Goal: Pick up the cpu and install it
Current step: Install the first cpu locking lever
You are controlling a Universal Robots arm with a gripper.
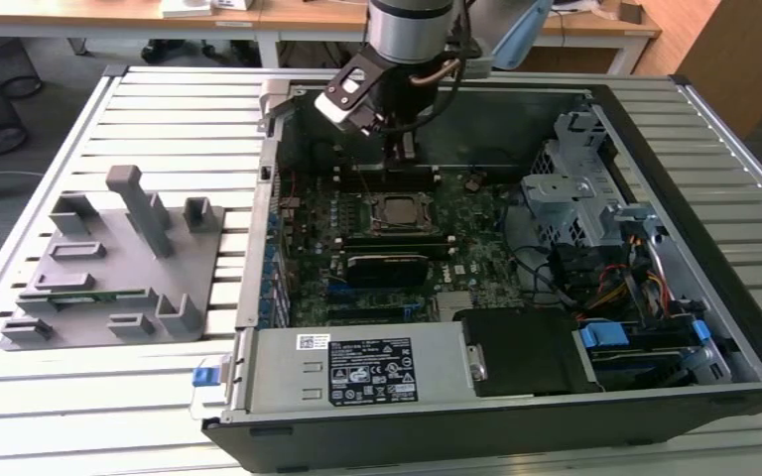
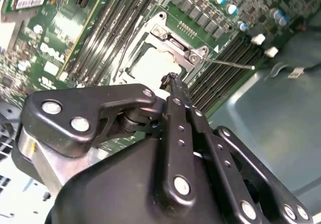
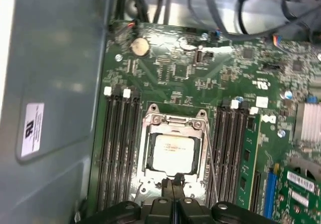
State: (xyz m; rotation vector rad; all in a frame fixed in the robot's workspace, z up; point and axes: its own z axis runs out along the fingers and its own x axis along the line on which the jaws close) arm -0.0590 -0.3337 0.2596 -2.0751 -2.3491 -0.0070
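Item: cpu (image 3: pixel 172 152), seated in the motherboard socket (image 3: pixel 150 119), centre of the first wrist view, frame lid down, lever still up. Gripper (image 3: pixel 173 184): fingers pressed together, empty, just beside the socket edge. Step judged: placement done; socket wants latching.

End effector (image 3: pixel 174 185) down (fingers pinched)

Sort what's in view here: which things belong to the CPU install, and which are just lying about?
Belongs to the job:
- cpu, lying in the socket on the motherboard
- gripper, fingers together, just beside the socket

Just lying about:
- grey fixture block beside the computer case
- green memory stick on that block
- power supply
- drive cage
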